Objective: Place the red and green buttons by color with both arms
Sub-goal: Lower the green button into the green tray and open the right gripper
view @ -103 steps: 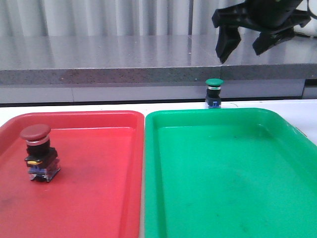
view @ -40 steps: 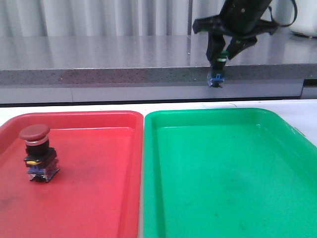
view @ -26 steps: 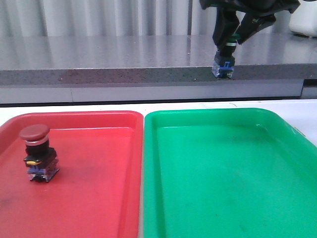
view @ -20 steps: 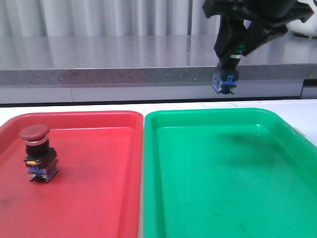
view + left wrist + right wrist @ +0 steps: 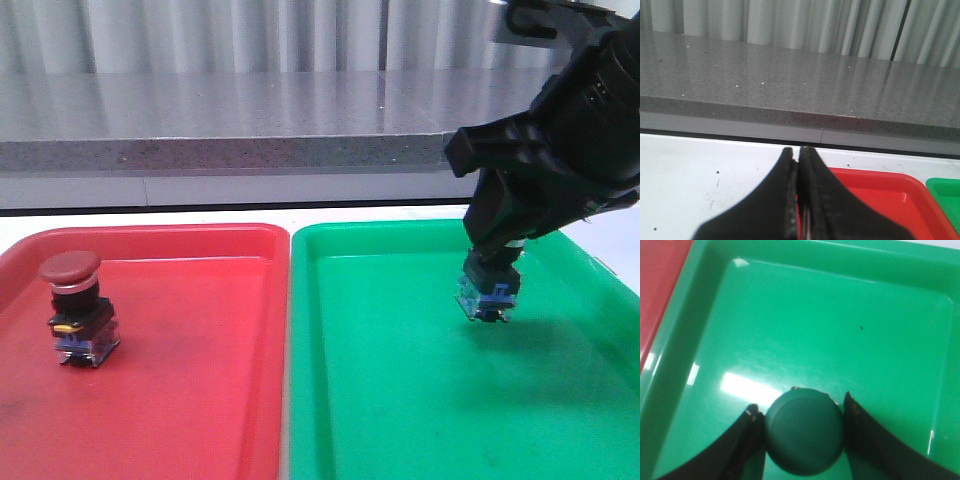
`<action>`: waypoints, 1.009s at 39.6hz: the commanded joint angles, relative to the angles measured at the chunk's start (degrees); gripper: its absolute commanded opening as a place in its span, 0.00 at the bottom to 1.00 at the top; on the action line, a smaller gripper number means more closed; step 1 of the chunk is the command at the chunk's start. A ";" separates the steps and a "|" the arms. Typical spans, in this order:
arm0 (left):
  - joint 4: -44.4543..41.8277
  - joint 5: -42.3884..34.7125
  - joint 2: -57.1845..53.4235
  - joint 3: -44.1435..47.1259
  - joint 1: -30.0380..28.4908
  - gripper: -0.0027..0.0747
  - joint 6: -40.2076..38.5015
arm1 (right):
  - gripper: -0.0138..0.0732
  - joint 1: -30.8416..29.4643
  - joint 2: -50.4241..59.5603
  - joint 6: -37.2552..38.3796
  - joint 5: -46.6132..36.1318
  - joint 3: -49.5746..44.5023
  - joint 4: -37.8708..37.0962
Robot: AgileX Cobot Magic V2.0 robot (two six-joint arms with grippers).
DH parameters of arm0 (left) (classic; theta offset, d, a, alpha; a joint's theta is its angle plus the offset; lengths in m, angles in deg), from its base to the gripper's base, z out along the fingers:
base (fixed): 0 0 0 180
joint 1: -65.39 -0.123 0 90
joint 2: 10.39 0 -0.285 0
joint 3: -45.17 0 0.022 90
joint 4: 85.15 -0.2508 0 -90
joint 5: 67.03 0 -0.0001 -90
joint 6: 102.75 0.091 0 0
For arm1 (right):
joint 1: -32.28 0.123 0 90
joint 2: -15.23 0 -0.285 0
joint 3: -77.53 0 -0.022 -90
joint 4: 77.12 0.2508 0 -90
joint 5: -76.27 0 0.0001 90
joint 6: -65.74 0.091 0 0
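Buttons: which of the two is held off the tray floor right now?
The green button, clamped in the right gripper above the green tray; the red button stands on the red tray.

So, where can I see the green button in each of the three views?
Front view: green button at right of centre, held in the right hand above the green tray.
Left wrist view: not in it.
Right wrist view: its round cap at bottom centre, between the fingers.
Shared landmark: the green tray, with the red tray beside it.

Glossy plastic green tray (image 5: 400,400), matt green button cap (image 5: 804,437), speckled stone ledge (image 5: 220,150).
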 commanded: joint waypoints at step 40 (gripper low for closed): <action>0.18 -4.69 0.68 -1.42 0.01 0.01 -0.35 | 0.81 0.19 2.11 -0.19 -1.38 1.36 2.02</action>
